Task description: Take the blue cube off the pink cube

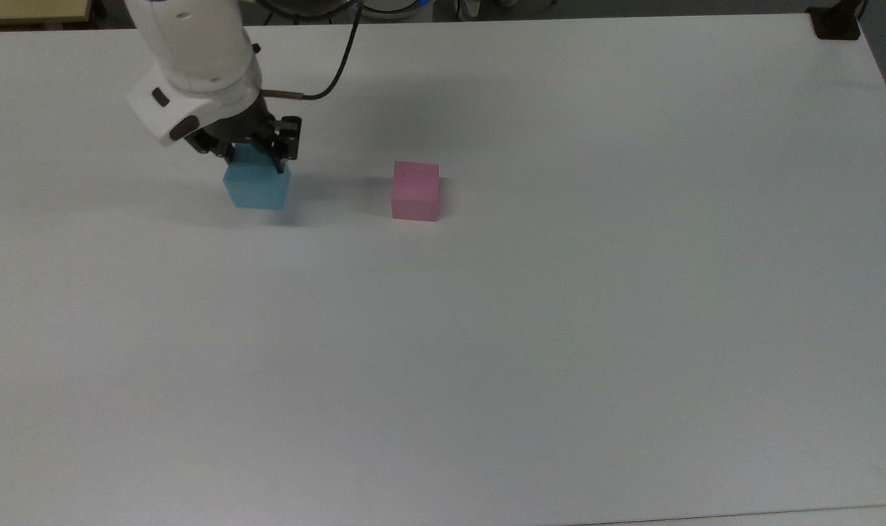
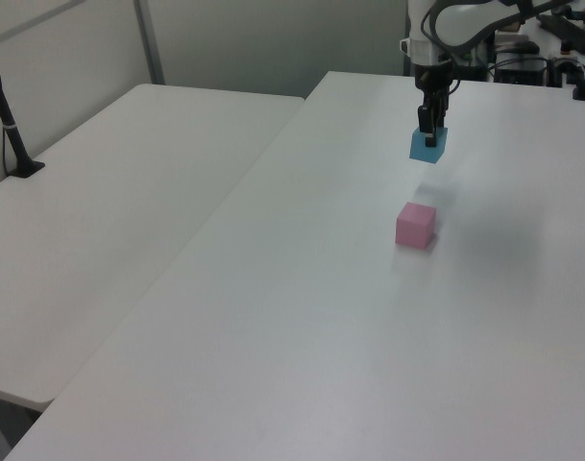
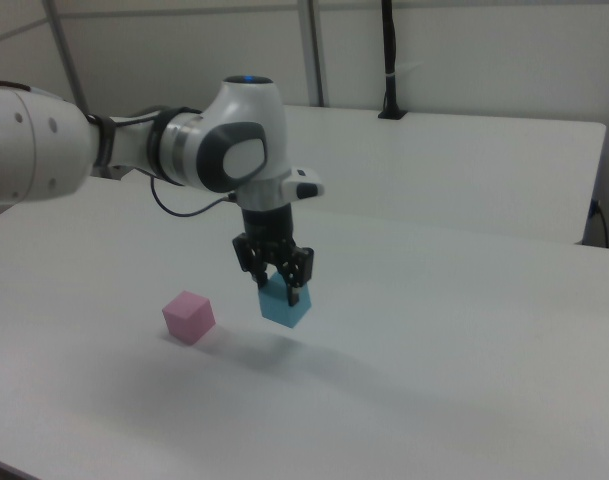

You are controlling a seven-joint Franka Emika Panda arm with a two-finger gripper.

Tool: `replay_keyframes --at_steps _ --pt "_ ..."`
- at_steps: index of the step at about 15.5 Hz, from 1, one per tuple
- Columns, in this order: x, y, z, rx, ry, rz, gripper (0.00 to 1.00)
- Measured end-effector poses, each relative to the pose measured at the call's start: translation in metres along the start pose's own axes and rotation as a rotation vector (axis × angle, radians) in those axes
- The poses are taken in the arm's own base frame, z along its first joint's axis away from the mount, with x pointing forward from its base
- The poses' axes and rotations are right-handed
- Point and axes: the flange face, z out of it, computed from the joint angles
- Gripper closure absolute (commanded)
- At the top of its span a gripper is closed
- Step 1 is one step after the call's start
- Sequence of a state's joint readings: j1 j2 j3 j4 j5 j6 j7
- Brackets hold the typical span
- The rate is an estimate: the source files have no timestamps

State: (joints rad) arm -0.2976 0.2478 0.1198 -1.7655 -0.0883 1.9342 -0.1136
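**Soft, even light with faint shadows**

We see bright, diffuse light from overhead on the white table (image 1: 559, 329), with no hard glare. In the top view, a pale shadow spreads under the blue cube (image 1: 257, 188) and a thin one hugs the pink cube (image 1: 415, 191). In the right view, a blurred shadow lies on the table below the blue cube. All views look slightly soft and grainy.

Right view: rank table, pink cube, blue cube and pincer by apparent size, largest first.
1. The table, by far the largest.
2. The pincer, black, shut on the blue cube and hiding part of it.
3. The blue cube and the pink cube look alike; no ranking between them.
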Motion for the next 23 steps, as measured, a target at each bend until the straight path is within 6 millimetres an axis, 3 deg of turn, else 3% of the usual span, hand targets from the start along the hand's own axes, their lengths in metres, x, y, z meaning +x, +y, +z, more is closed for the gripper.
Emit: replay_keyframes --at_steps 4,6,7,8,15,18,20,23 --pt "0.014 0.015 0.038 -0.026 0.003 -0.009 0.49" --pt "0.02 0.02 0.057 -0.034 0.005 -0.014 0.41" --pt "0.022 0.022 0.065 -0.033 0.004 -0.012 0.25" --pt "0.023 0.023 0.07 -0.031 0.005 -0.01 0.0" --pt "0.026 0.029 0.063 -0.034 0.023 -0.001 0.0" --pt "0.024 0.03 0.016 -0.047 0.05 0.014 0.0" --pt "0.014 0.025 -0.039 -0.058 0.056 0.025 0.0" --pt "-0.016 0.0 -0.13 -0.031 0.088 0.088 0.0"
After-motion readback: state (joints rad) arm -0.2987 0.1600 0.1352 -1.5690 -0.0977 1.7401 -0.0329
